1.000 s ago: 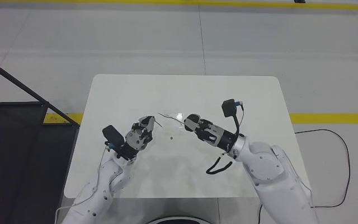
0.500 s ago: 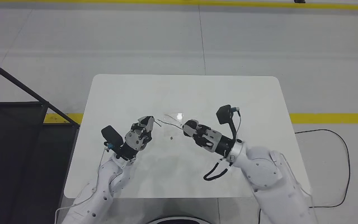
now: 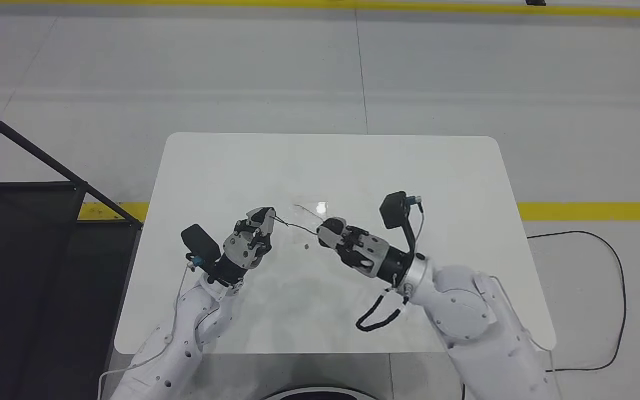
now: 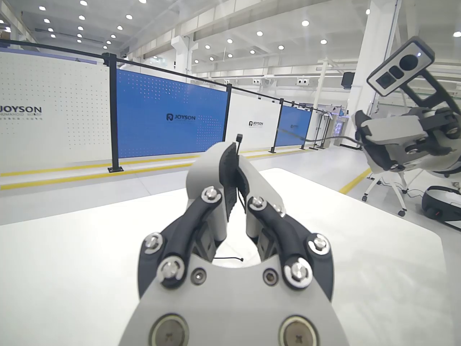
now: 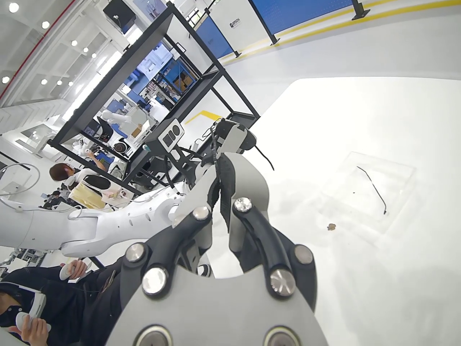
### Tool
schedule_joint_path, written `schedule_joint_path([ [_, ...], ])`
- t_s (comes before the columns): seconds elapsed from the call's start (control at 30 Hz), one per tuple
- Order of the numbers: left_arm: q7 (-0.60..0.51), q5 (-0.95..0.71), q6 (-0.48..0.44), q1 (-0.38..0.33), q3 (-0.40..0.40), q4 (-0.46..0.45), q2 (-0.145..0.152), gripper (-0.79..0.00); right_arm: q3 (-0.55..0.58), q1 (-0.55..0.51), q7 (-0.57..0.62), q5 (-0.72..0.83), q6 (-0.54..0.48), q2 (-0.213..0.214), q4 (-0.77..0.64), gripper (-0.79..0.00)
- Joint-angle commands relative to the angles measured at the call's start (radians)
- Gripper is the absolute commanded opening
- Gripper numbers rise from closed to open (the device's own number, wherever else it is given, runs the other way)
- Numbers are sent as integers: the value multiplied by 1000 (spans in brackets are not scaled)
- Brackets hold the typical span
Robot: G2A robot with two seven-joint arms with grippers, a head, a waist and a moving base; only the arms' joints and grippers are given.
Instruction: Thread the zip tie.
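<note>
- The zip tie (image 4: 238,139) is held between the left gripper (image 4: 232,152)'s fingers (image 4: 207,171); its head and some of its strap poke out.
- From above, whether its tail meets the head is too fine to tell.
- A brown speck (image 5: 331,227) on the counter (image 5: 360,109), possibly debris, is too small to name.

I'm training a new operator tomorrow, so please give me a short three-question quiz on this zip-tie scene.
1. True or false: the left hand is open.
2. Where does the spare zip tie lie? A on the floor; B on the clear tray; C on a shelf.
3. Fill in: the clear tray rests on the white ____.
Key: 1 false, it is shut on a zip tie; 2 B; 3 table.
</note>
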Motion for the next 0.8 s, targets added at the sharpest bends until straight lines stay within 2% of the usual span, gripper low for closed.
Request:
schedule_joint_path([
  [0.0, 0, 0, 0, 0, 0, 0, 0, -785, -6, 12, 8, 4, 8, -2, 9, -785],
  [0.77, 0, 0, 0, 0, 0, 0, 0, -785, -44, 75, 17, 28, 38, -15, 58, -785],
])
